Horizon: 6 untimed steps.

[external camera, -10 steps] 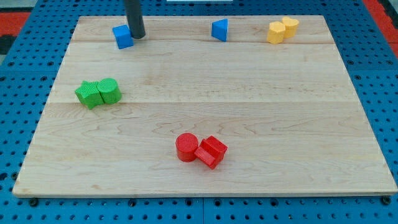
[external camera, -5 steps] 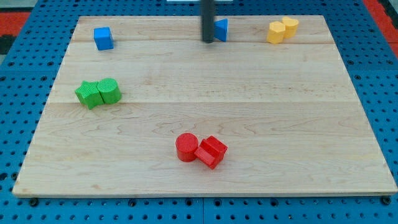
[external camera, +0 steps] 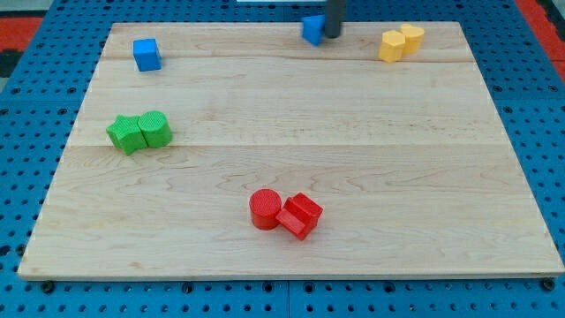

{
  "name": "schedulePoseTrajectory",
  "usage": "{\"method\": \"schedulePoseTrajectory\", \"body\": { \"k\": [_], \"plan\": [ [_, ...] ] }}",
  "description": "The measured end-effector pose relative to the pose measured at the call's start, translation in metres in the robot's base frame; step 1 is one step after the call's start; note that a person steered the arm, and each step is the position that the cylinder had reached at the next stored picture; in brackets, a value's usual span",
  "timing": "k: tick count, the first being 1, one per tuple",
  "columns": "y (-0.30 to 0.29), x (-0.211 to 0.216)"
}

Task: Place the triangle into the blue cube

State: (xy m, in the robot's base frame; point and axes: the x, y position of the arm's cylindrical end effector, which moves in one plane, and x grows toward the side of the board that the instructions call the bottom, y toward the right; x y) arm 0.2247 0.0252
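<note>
The blue triangle [external camera: 312, 29] sits near the top edge of the wooden board, right of centre. My tip [external camera: 331, 36] is right beside it, touching its right side. The blue cube [external camera: 146, 54] lies at the view's top left, far to the left of the triangle and my tip.
Two yellow blocks [external camera: 401, 41] sit together at the top right. Two green blocks [external camera: 139, 132] sit together at the left. A red cylinder [external camera: 264, 209] and a red cube [external camera: 300, 215] touch at the bottom centre. The wooden board [external camera: 353, 159] lies on a blue pegboard.
My rod moved from the blue cube at top left to the right, past the triangle's left side, to its right side. The triangle shifted slightly up. The cube ended a little further left.
</note>
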Motion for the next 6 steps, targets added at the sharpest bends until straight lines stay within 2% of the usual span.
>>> {"method": "schedulePoseTrajectory", "body": {
  "k": [1,2,3,4,5,6],
  "plan": [
    [-0.053,0.022],
    [0.025,0.021],
    [0.016,-0.020],
    [-0.052,-0.029],
    [-0.132,-0.001],
    [-0.189,0.007]
  ]
}}
